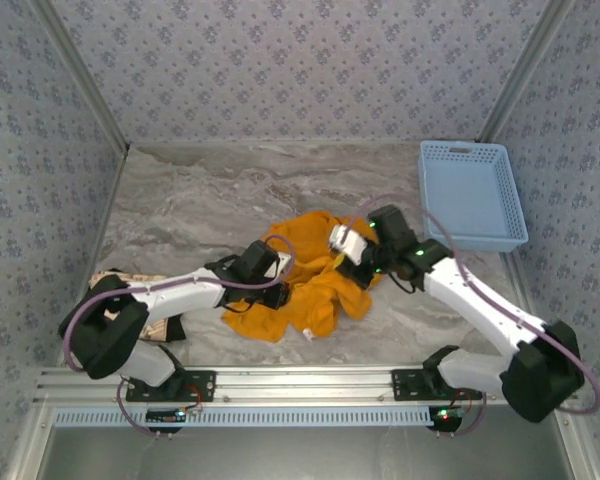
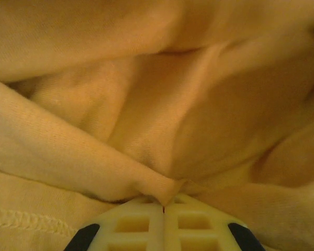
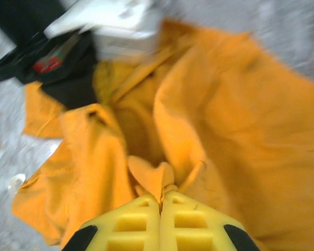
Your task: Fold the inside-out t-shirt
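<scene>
Beige cloth (image 1: 110,278) with dark markings lies at the left edge of the grey marbled table (image 1: 200,200), partly under the left arm. The left hand (image 2: 164,204) is fully closed, with a small ridge of fabric pinched between its fingertips. This fabric belongs to the orange-yellow cotton t-shirt (image 1: 315,295), which lies crumpled in a heap at the centre of the table, between the two arms. The right hand (image 3: 160,201) is likewise closed, nipping a fold of the same garment at its right side. A light blue perforated plastic basket (image 1: 520,235) stands at the far right of the table, apart from the shirt.
</scene>
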Controlling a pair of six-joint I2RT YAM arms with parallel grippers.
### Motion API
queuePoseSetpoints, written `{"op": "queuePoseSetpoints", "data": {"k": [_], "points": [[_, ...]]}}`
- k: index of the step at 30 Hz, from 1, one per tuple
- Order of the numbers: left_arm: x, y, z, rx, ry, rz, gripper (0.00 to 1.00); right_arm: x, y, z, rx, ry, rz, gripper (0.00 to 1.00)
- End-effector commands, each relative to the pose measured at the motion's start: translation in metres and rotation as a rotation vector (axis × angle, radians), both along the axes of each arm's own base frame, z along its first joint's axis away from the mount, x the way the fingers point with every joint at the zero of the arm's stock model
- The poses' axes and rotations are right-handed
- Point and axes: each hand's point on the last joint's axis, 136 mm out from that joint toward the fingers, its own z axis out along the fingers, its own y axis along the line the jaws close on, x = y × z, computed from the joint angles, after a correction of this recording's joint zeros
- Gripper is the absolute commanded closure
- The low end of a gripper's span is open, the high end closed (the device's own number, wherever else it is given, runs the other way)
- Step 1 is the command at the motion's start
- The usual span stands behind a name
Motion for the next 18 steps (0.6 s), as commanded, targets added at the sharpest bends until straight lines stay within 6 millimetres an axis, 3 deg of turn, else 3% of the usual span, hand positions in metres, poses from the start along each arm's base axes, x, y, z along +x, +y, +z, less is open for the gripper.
{"op": "queuePoseSetpoints", "data": {"k": [1,3,5,8,11,13,14,18], "points": [[0.014,0.013,0.028,0.037,-0.204,-0.012,1.0,0.017,-0.021,0.06,0.149,-0.111,-0.088,1.0],[0.02,0.025,0.047,0.06,-0.309,0.019,1.0,0.024,-0.034,0.083,0.217,-0.168,-0.149,1.0],[0.026,0.036,0.069,0.062,-0.428,0.062,1.0,0.034,-0.049,0.088,0.227,-0.179,-0.233,1.0],[0.024,0.05,0.085,0.028,-0.567,0.094,1.0,0.053,-0.074,0.058,0.135,-0.139,-0.394,1.0],[0.01,0.051,0.067,-0.019,-0.582,0.045,0.98,0.056,-0.087,0.008,0.043,-0.024,-0.477,1.0],[0.002,0.052,0.052,-0.03,-0.534,0.038,0.92,0.045,-0.082,-0.019,0.012,0.025,-0.439,1.0],[-0.002,0.05,0.051,-0.053,-0.516,0.032,0.83,0.039,-0.078,-0.028,-0.002,0.031,-0.415,0.99],[0.001,0.043,0.08,-0.141,-0.517,0.076,0.52,0.023,-0.071,-0.039,-0.098,-0.001,-0.342,0.79]]}}
